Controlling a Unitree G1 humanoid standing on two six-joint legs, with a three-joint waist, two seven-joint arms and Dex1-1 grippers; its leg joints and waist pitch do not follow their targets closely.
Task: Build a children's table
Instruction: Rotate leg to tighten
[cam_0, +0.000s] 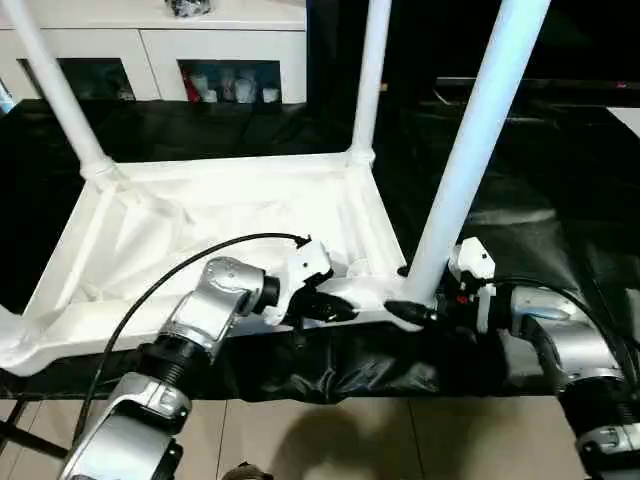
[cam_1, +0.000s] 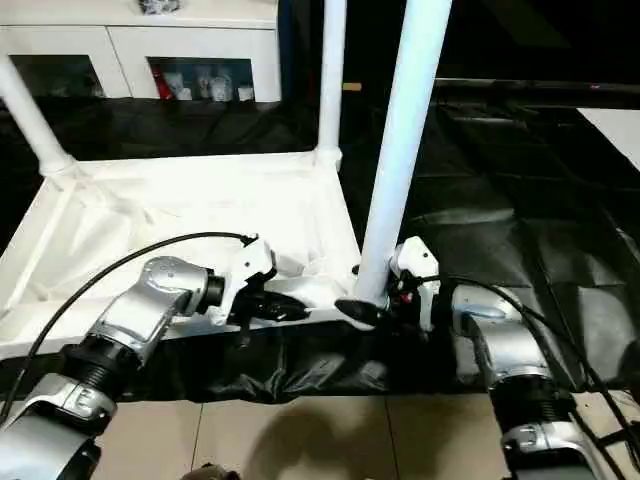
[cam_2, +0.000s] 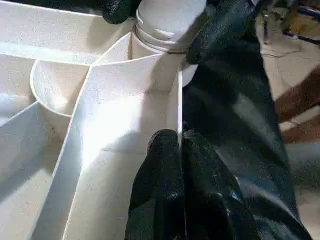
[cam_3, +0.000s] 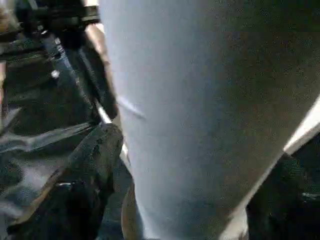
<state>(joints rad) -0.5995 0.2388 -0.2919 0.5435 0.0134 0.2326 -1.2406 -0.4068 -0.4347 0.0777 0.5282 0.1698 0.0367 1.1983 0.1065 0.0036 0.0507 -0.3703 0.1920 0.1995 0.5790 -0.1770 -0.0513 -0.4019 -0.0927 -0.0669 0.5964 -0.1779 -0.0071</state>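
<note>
The white table top (cam_0: 200, 215) lies upside down on a black cloth, its ribbed underside facing up. Four white legs stand in its corner sockets: far left (cam_0: 55, 85), far right, near right and, mostly out of view, near left. My left gripper (cam_0: 335, 308) is shut on the top's near rim (cam_2: 179, 100), just left of the near right corner. In the left wrist view its fingers (cam_2: 165, 165) pinch that thin wall. My right gripper (cam_0: 412, 312) is clamped around the base of the near right leg (cam_3: 200, 100), one finger (cam_3: 85, 170) on each side.
The black cloth (cam_0: 520, 170) covers the work surface and hangs over its near edge. A white cabinet with glass doors (cam_0: 150, 50) stands behind. Tiled floor (cam_0: 330, 440) shows below the edge. A black cable (cam_0: 200, 255) arcs over my left forearm.
</note>
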